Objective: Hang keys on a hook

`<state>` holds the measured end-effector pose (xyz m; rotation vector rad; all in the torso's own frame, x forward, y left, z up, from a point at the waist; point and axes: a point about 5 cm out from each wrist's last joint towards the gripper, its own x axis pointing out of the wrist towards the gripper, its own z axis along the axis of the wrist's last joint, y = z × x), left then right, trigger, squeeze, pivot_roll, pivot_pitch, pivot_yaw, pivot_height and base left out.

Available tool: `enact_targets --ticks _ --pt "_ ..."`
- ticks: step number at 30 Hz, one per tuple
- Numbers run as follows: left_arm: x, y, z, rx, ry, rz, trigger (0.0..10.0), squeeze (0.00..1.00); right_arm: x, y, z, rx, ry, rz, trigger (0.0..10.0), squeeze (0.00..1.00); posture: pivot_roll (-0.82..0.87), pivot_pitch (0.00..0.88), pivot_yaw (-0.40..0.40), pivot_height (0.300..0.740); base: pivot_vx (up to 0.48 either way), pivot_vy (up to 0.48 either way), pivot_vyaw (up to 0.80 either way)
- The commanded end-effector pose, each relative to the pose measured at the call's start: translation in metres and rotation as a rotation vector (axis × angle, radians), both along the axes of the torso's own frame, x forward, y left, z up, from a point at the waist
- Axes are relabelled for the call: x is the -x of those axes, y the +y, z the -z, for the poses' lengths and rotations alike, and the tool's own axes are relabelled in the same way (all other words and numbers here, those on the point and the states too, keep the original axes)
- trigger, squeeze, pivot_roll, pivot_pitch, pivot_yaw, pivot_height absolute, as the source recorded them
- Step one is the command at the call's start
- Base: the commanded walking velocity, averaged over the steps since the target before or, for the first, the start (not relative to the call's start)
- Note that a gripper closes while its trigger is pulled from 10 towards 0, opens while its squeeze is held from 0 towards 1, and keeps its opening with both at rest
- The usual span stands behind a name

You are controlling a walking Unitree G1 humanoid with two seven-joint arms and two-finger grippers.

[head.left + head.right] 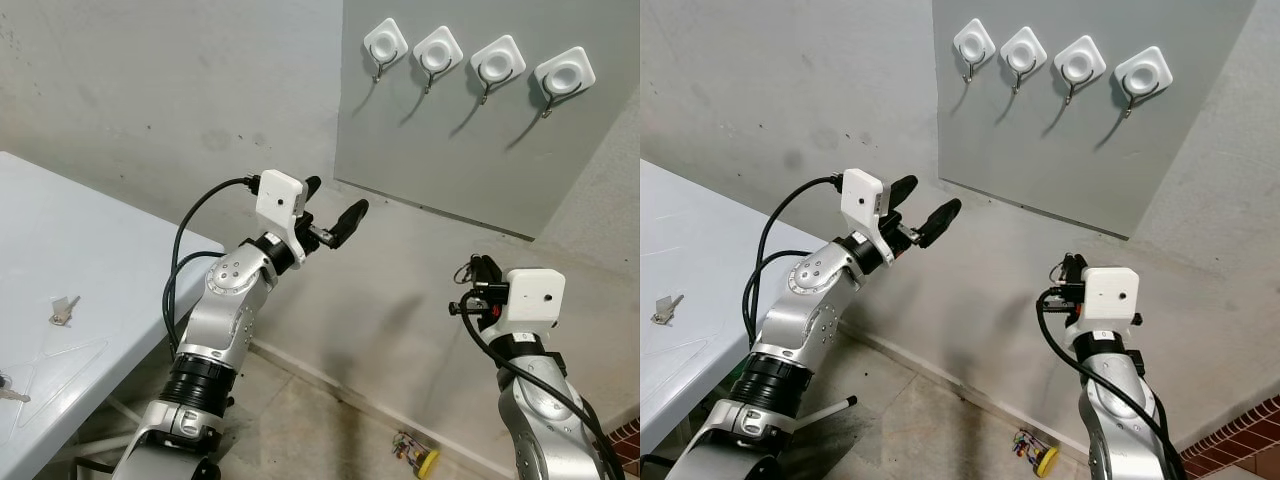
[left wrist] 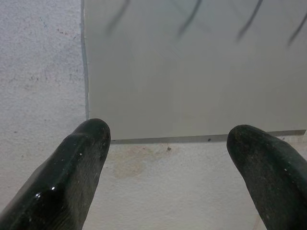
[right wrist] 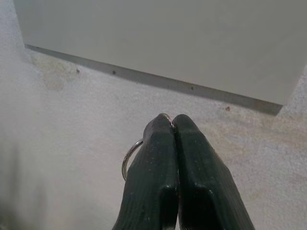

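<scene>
Only wrist-close: key ring (image 3: 128, 159) in right tool (image 3: 172, 120)

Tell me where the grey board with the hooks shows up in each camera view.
Left eye view: grey board upper right, on the wall.
Right eye view: upper middle to right.
Left wrist view: beyond the open left gripper, hook shadows at its top.
Right wrist view: past the right gripper, shut on a key ring.
Shared landmark: the board's lower edge.

Both arms raised below grey board (image 1: 1080, 150) w/ four hooks (image 1: 1021, 53).
</scene>
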<state>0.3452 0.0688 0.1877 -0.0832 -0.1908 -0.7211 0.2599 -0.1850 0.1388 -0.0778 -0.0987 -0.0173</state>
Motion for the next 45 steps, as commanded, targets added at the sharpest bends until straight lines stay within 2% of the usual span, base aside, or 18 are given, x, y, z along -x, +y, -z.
enact_targets --ticks 1,26,37,45 --pt "-0.001 -0.002 -0.008 -0.010 -0.029 0.006 10.0 0.00 -0.001 0.004 -0.008 -0.001 -0.037 -0.025 10.0 0.00 -0.11 0.051 0.040 0.740 0.000 0.000 0.00" --pt "0.001 -0.012 -0.010 -0.005 -0.044 0.043 10.0 0.00 -0.014 0.016 -0.016 -0.020 -0.074 -0.071 10.0 0.00 -0.11 0.032 0.037 0.740 0.000 0.000 0.00" --pt "-0.001 -0.011 -0.015 0.008 -0.048 0.035 10.0 0.00 -0.033 0.029 -0.031 -0.046 -0.127 -0.108 10.0 0.00 -0.09 0.037 0.034 0.740 0.000 0.000 0.00" --pt "0.000 -0.014 -0.015 0.008 -0.047 0.046 10.0 0.00 -0.039 0.035 -0.036 -0.054 -0.149 -0.123 10.0 0.00 -0.09 0.040 0.037 0.740 0.000 0.000 0.00"
